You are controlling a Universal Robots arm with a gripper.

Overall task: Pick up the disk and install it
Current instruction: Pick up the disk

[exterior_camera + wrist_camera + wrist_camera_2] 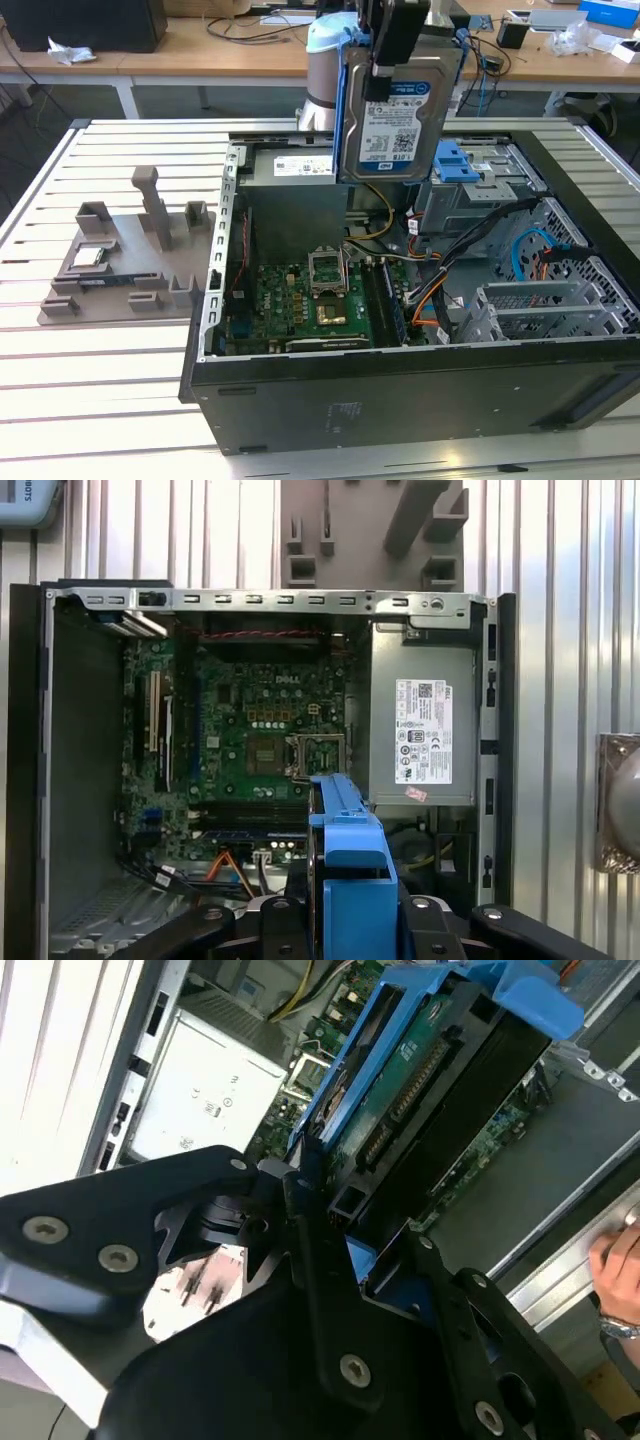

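Clamped on the disk (pixel 400 110), the tool (pixel 388 50) grips it by its upper end, so the drive hangs upright above the open computer case (pixel 400 390) and touches nothing below. The lift looks done, the installing not yet. At the exterior view's left, a grey fixture plate (pixel 120 265) lies on the slatted surface (pixel 90 400) just beside the case; its posts and slots are probably there to keep parts in known places. The case lies on its side with the opening upward, presumably to give access from above. Inside it the green motherboard (pixel 300 300) covers the floor, then comes the grey power supply (pixel 295 195) at the far wall, with the disk hanging over its right end. Farther to the exterior view's right sits the metal drive cage (pixel 480 195) with its blue handle (pixel 462 160). The disk is a flat silver-grey slab with its blue-and-white label facing the exterior camera. A bright blue bracket (pixel 345 845) runs along its edges, and the second wrist view shows a green circuit board on its back.
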